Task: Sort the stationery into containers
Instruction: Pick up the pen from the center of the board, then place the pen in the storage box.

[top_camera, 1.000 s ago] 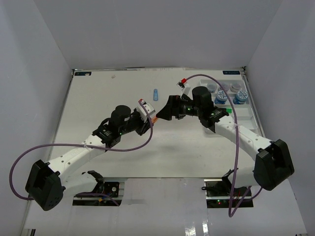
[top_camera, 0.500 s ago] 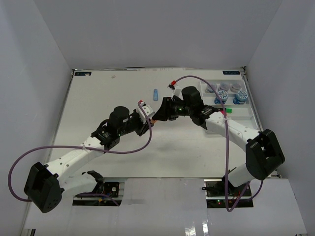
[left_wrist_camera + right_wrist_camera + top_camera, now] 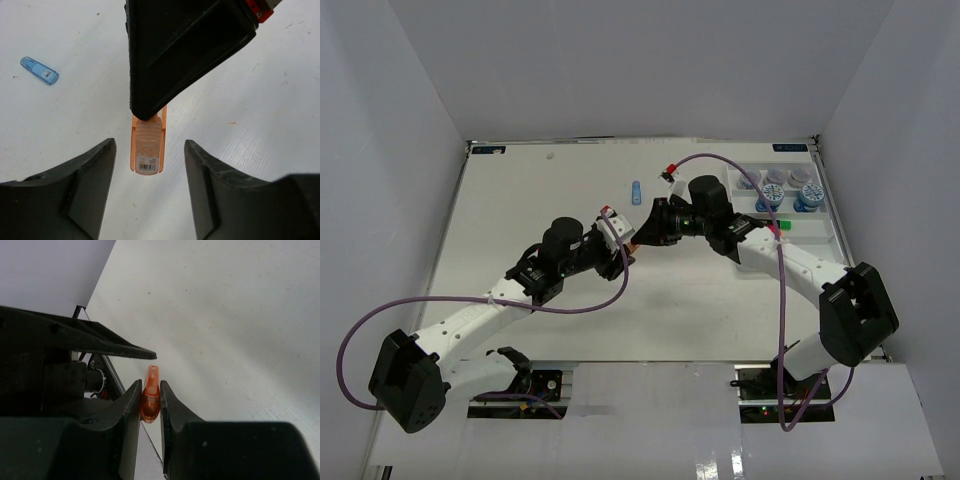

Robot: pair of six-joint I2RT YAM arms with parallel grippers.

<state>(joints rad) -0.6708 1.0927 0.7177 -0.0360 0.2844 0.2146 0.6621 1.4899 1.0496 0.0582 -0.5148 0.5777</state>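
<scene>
An orange pastel highlighter (image 3: 632,243) hangs above the table's middle, where my two grippers meet. My right gripper (image 3: 642,235) is shut on it; in the right wrist view the fingers pinch its end (image 3: 150,400). My left gripper (image 3: 149,145) stands open around the highlighter's label end (image 3: 147,155), with a gap on each side. A blue highlighter (image 3: 637,191) lies on the table beyond them, also seen in the left wrist view (image 3: 39,70). The white tray (image 3: 817,243) sits at the right and holds blue-patterned jars (image 3: 771,196) and grey-lidded jars (image 3: 775,176).
A green-capped highlighter (image 3: 782,226) lies in the tray below the jars. Purple cables loop from both arms over the table. White walls close in the table's left, far and right sides.
The right gripper moved left to the orange highlighter and shut on it. The left gripper, shut on the highlighter before, has opened and let go.
</scene>
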